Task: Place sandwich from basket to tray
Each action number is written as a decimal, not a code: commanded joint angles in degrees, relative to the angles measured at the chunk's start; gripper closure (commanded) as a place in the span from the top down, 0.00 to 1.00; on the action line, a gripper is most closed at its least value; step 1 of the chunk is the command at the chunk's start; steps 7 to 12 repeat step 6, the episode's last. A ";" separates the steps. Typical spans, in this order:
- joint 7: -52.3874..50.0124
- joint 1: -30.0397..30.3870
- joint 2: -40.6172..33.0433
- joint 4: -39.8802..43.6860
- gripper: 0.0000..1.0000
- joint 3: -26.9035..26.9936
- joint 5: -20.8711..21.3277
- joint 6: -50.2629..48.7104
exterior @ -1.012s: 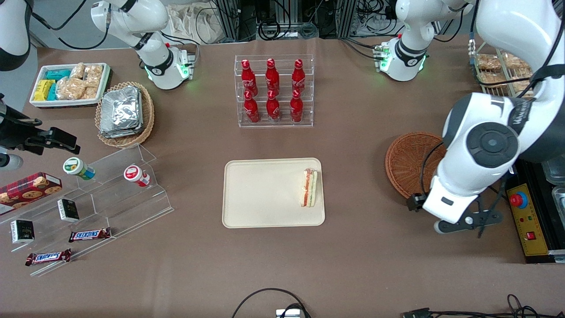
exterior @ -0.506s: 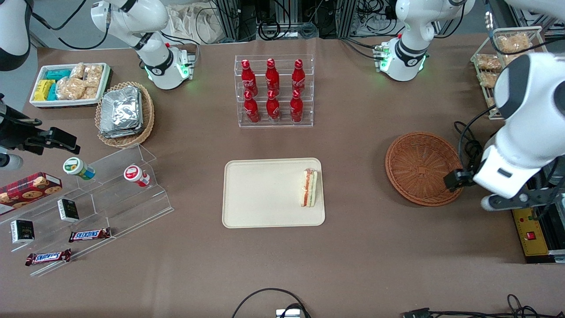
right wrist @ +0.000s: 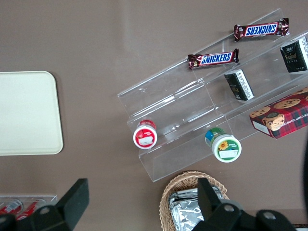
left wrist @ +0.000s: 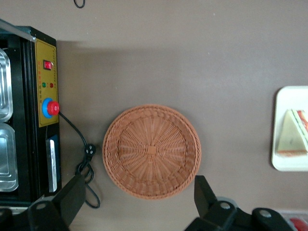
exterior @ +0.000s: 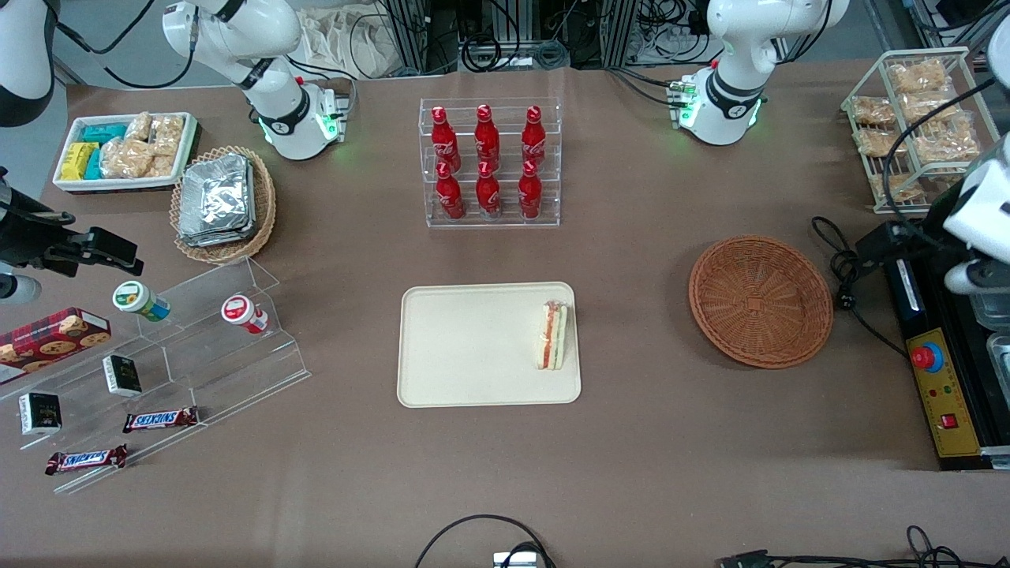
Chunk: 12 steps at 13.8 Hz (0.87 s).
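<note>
The sandwich [exterior: 552,337], a wrapped wedge with red, orange and green layers, lies on the cream tray [exterior: 473,347] near the tray's short edge that faces the basket. The reddish-brown wicker basket [exterior: 760,301] stands empty beside the tray, toward the working arm's end. My gripper [exterior: 978,278] hangs high at that end of the table, above the black control box, apart from the basket. In the left wrist view the gripper [left wrist: 138,192] is open with nothing in it, its dark fingers [left wrist: 72,199] spread wider than the basket [left wrist: 151,151]; the sandwich [left wrist: 294,139] on the tray [left wrist: 288,162] also shows.
A black control box with a red button [exterior: 939,379] and a cable [exterior: 844,268] lie beside the basket. A wire rack of snack bags [exterior: 915,126] stands farther back. A clear rack of red bottles [exterior: 489,162] stands farther from the camera than the tray.
My arm has swung away from the basket toward the working arm's end of the table, uncovering the whole basket. The sandwich and tray have not moved.
</note>
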 commanded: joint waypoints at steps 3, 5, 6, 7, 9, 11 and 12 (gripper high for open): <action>1.63 -1.66 -5.10 -2.33 1.00 1.61 -2.23 -2.86; 1.63 -1.74 -6.42 -2.51 1.00 1.61 -2.32 -4.09; 1.63 -1.83 -6.51 -2.86 1.00 1.61 -2.50 -4.44; 1.63 -1.83 -6.51 -2.86 1.00 1.61 -2.50 -4.44; 1.63 -1.83 -6.51 -2.86 1.00 1.61 -2.50 -4.44; 1.63 -1.83 -6.51 -2.86 1.00 1.61 -2.50 -4.44; 1.63 -1.83 -6.51 -2.86 1.00 1.61 -2.50 -4.44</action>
